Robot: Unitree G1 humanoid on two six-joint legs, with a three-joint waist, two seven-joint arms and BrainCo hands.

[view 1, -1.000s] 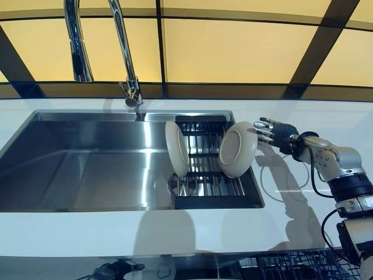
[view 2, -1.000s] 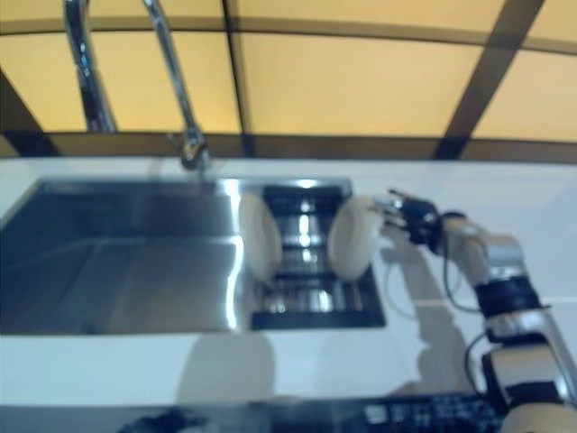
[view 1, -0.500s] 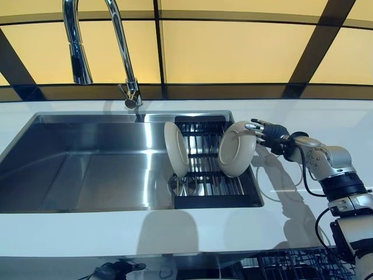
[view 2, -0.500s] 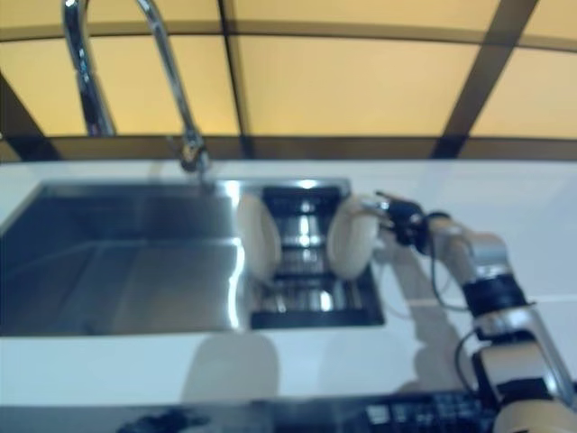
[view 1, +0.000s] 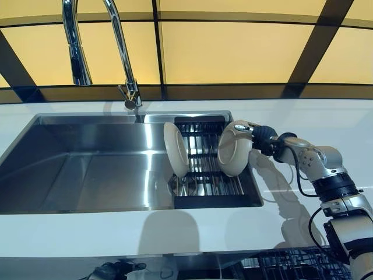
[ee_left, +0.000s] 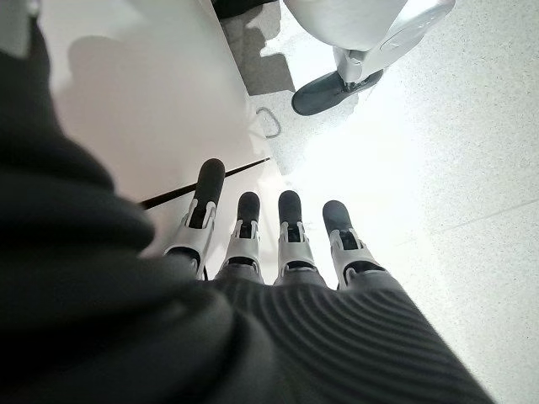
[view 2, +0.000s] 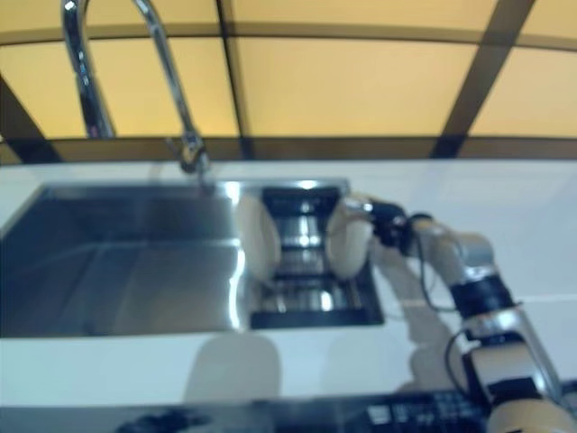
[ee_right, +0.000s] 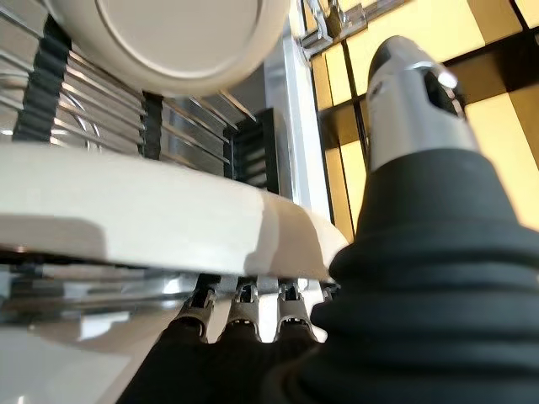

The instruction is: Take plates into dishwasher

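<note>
Two cream plates stand on edge in a black drying rack [view 1: 204, 178] at the right end of the sink. My right hand [view 1: 265, 139] reaches in from the right to the right plate [view 1: 233, 153]. Its fingers lie behind the plate's top rim. In the right wrist view that plate's rim [ee_right: 152, 219] sits between the straight thumb [ee_right: 413, 93] and the fingers, which run under it. The left plate [view 1: 175, 149] stands apart, untouched. My left hand [ee_left: 278, 244] hangs low with straight fingers over the floor, holding nothing.
The steel sink basin [view 1: 87, 169] lies left of the rack, with a tall chrome faucet [view 1: 122, 52] behind it. White counter [view 1: 326, 116] surrounds the sink. A dark wire dishwasher rack [view 1: 291, 265] shows below the counter's front edge at lower right.
My right hand has moved left along the counter until its fingers reach the right plate's rim. The plates stay in the rack.
</note>
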